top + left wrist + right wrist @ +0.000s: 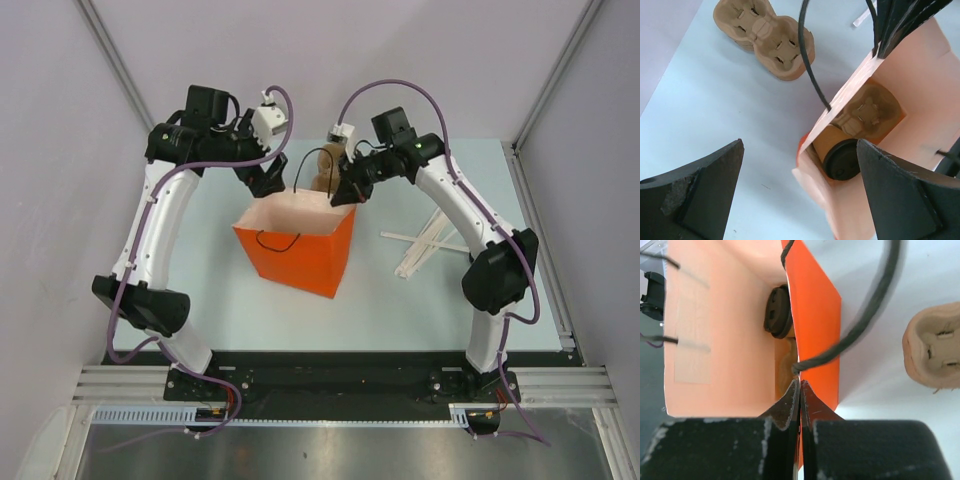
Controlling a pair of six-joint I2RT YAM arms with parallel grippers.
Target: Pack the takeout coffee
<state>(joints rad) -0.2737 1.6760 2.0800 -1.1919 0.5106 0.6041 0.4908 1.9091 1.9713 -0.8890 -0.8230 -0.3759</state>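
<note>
Right gripper (345, 195), seen from above, is pinched shut on the far right rim of the orange bag (300, 255). The left gripper (268, 180) hangs spread wide and empty at the far left rim.

Through the left wrist, we see the takeout coffee (842, 160) inside the bag, next to a pulp carrier (867, 112); we cannot tell whether it sits upright.

Through the right wrist, its black lid (777, 312) shows just behind the pinched wall. We judge it best to let go gently, without tugging the bag and tipping the cup.
</note>
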